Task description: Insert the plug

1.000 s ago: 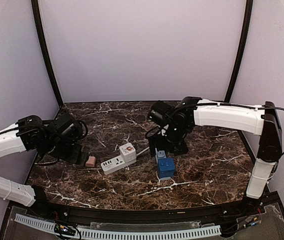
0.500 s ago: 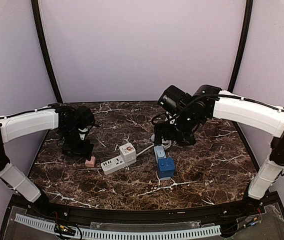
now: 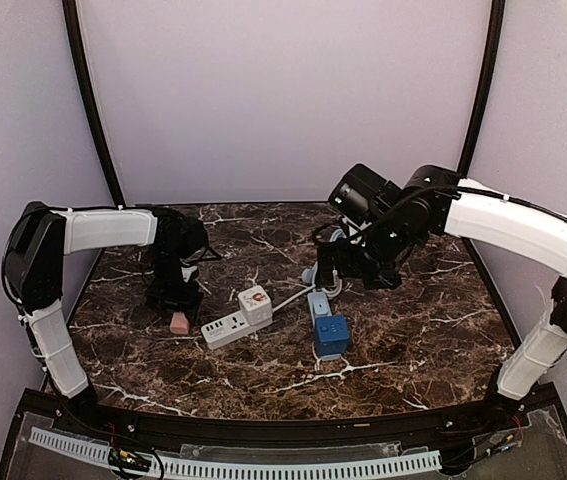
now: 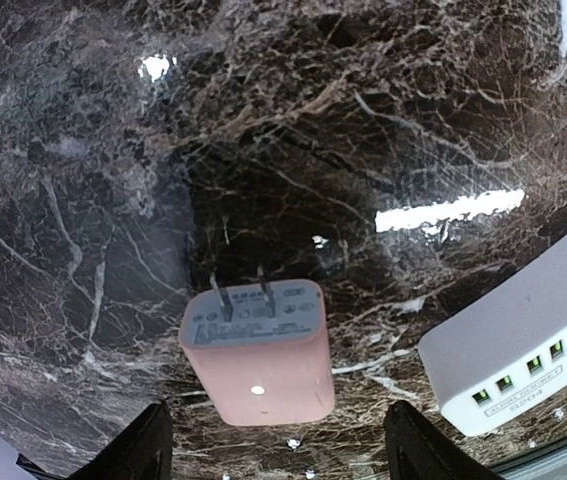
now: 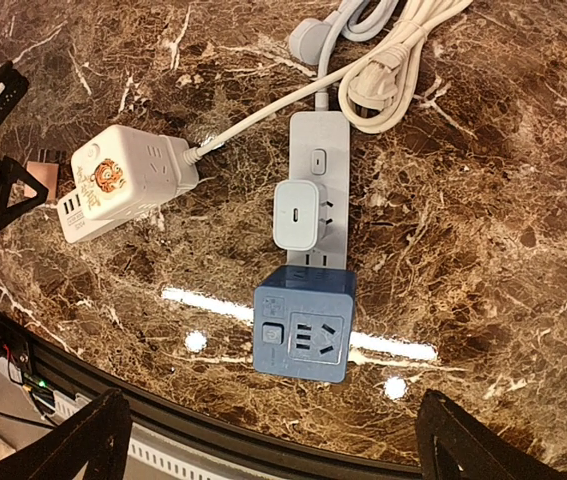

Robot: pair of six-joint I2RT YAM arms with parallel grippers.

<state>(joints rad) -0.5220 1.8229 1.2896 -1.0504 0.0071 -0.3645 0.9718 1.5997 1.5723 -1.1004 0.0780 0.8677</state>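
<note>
Task barely begun: pink plug [image 4: 260, 365] lies loose on surface [image 4: 363, 120], prongs exposed, straddled by left claw [image 4: 280, 450], open and touching nothing; white pwr strip [image 4: 523, 340] just beside; farther off, right claw [image 5: 275, 445] open, empty, so grasp, lift, insertion all left.

So the table [image 3: 413, 330] is dark brown marble with white veins all over, pretty glossy too, with the lights glaring off it. Right of centre there's a grey power strip [image 5: 320, 140] lying lengthwise, and a small white charger [image 5: 299, 214] sits on the middle of it. A blue cube socket [image 5: 303, 322] sits at its near end, socket holes facing up. At the far end a cream cable [image 5: 393, 60] is bundled in loose loops. Behind it all are pale lilac walls [image 3: 283, 100] with a black pole [image 3: 88, 110] on each side, and a white slotted rail [image 3: 263, 467] runs along the front edge.
</note>
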